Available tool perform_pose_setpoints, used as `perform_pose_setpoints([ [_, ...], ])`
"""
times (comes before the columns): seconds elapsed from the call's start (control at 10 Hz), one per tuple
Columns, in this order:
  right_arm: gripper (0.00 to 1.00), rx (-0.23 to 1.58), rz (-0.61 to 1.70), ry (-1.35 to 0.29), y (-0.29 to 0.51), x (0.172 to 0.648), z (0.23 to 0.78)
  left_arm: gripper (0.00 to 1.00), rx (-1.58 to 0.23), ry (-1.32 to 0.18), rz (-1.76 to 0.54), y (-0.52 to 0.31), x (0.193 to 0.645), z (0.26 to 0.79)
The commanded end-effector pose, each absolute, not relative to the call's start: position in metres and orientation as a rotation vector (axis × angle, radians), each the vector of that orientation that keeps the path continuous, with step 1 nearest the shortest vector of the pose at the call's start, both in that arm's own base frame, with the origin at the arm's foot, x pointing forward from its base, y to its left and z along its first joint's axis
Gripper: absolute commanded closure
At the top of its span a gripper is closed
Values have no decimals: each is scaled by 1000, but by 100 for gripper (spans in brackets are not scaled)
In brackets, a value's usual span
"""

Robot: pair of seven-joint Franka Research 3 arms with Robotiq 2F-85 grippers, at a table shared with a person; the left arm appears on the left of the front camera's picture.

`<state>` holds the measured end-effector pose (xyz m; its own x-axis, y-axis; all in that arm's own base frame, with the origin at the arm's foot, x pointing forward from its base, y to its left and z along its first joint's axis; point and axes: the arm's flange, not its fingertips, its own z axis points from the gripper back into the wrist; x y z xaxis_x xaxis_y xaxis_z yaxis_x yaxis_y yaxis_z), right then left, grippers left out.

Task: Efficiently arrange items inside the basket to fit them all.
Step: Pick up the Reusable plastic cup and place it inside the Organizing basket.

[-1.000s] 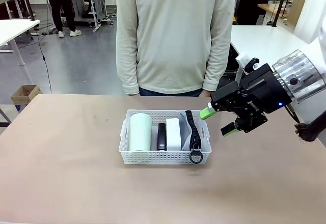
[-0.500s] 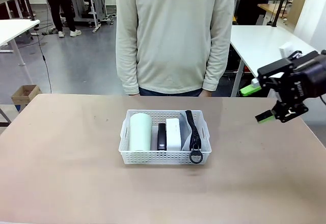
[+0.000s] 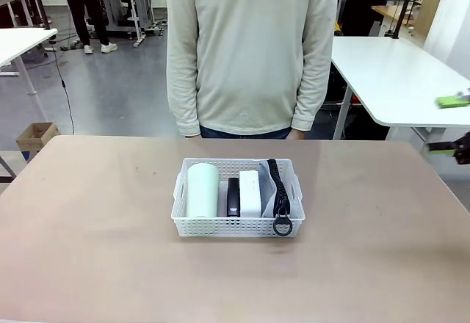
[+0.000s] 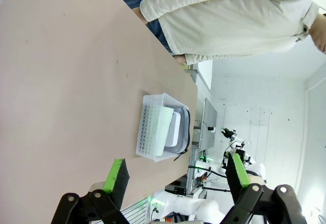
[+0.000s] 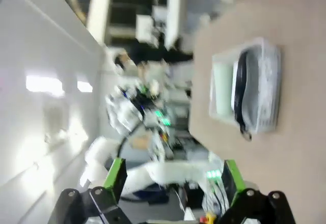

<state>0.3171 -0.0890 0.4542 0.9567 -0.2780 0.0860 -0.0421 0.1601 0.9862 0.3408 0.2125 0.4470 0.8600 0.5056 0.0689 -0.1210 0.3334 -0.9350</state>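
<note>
Left claw [image 4: 177,175]: jaws spread wide, holding and touching nothing; the basket [image 4: 147,127] lies on the tabletop [image 4: 61,81] ahead of it, well apart. Right claw [image 5: 172,175]: jaws likewise spread and empty, with the basket well ahead. Inside the basket, left to right in the front view: pale green cup [image 3: 203,189], black stapler [image 3: 233,195], white box [image 3: 250,191], grey pouch [image 3: 279,191], packed side by side. No writing is legible.

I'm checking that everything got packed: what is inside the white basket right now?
Inside the basket, side by side: a pale green cup lying down, a black stapler, a small white box, and a grey pouch with its ring pull over the rim. Anything beneath them is covered.
</note>
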Motion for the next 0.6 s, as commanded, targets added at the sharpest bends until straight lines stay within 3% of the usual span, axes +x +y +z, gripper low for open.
perform_pose_setpoints([
  [0.0, 0, 1463, -181, -278, -55, 290, 375, 0, -1165, -371, 419, 211, 339, 449],
  [0.2, 0, 1407, -270, -222, -41, 317, 355, 0, -1165, -371, 419, 211, 339, 449],
  [0.3, 0, 1449, -225, -283, -107, 329, 397, 0, -1165, -371, 419, 211, 339, 449],
  [0.5, 0, 1449, -225, -283, -107, 329, 397, 0, -1165, -371, 419, 211, 339, 449],
])
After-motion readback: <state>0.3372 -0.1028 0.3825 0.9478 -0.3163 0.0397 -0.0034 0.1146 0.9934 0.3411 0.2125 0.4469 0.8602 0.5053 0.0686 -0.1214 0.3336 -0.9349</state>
